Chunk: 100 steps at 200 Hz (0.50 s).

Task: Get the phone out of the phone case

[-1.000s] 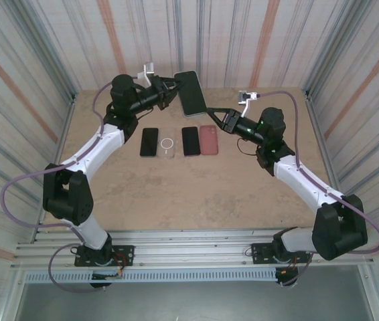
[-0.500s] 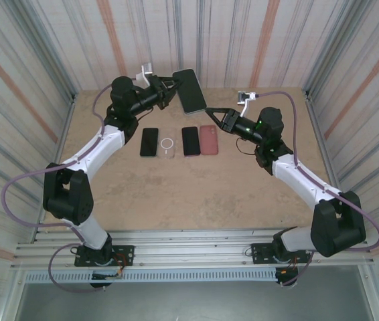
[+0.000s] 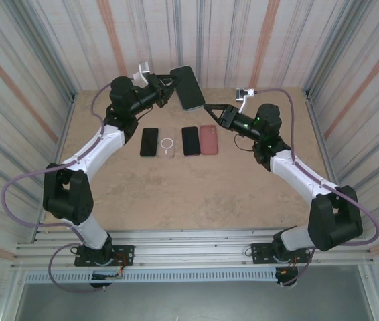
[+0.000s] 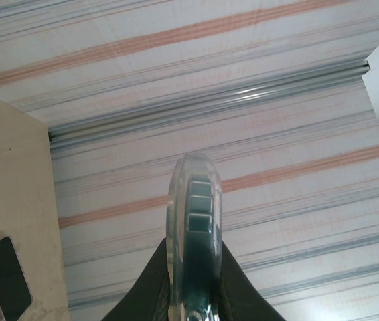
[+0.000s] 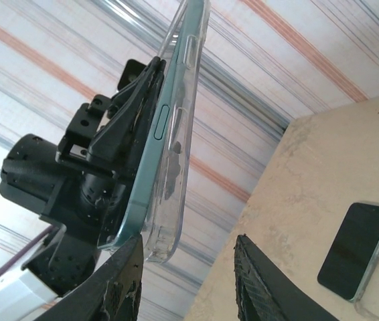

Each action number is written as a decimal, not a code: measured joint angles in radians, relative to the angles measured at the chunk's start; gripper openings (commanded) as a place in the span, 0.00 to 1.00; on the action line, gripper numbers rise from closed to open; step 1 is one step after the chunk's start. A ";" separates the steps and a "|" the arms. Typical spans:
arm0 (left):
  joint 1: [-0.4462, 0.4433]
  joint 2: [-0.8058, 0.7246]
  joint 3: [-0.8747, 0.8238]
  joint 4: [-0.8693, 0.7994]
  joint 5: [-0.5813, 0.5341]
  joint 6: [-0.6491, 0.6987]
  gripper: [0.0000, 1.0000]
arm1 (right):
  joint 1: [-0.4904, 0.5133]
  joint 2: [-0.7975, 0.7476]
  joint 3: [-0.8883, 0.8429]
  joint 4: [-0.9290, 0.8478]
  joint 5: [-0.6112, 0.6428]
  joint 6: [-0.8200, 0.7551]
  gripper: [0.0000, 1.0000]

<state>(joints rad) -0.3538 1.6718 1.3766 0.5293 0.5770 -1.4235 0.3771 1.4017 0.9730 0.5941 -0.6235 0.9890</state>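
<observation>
The teal phone [image 3: 188, 87] in its clear phone case [image 5: 169, 200] is held up in the air near the back wall. My left gripper [image 3: 165, 91] is shut on it, and its black fingers [image 4: 150, 287] clamp both faces of the phone [image 4: 194, 227], seen edge-on. My right gripper [image 3: 207, 107] is open at the phone's lower corner. One of its fingers [image 5: 124, 281] sits just under the teal edge [image 5: 126, 221]; the other finger [image 5: 256, 281] is well clear. The case's lower end seems to stand slightly off the phone.
On the table below lies a row: a black phone [image 3: 149, 141], an empty clear case with a white ring [image 3: 167, 145], another black phone [image 3: 190, 140] and a pink case [image 3: 208, 140]. Striped walls close in the back and sides.
My right gripper has moved slightly toward the back wall and left, still at the phone's lower corner. My left gripper has moved the phone slightly toward the back wall and left.
</observation>
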 measured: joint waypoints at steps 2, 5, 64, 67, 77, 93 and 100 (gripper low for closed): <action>0.000 0.000 0.000 0.000 -0.002 0.000 0.00 | 0.000 0.001 0.000 0.000 0.000 0.002 0.38; 0.000 0.000 0.000 0.000 -0.004 -0.002 0.00 | 0.002 0.002 0.001 0.000 0.002 0.005 0.38; -0.028 0.000 0.000 0.028 -0.048 -0.030 0.00 | 0.031 0.025 0.026 -0.014 0.002 0.051 0.38; -0.032 0.000 0.000 0.030 -0.048 -0.031 0.00 | 0.033 0.026 0.026 -0.014 0.003 0.053 0.38; -0.044 0.001 -0.001 0.040 -0.048 -0.041 0.00 | 0.036 0.029 0.026 -0.014 0.003 0.060 0.38; -0.053 0.005 -0.001 0.051 -0.049 -0.047 0.00 | 0.036 0.029 0.027 -0.011 0.003 0.083 0.38; -0.052 0.005 -0.001 0.051 -0.048 -0.048 0.00 | 0.036 0.030 0.027 -0.010 0.004 0.095 0.38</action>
<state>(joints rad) -0.4061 1.6772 1.3754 0.5808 0.5289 -1.4715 0.4129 1.4315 0.9997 0.5846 -0.6193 1.0843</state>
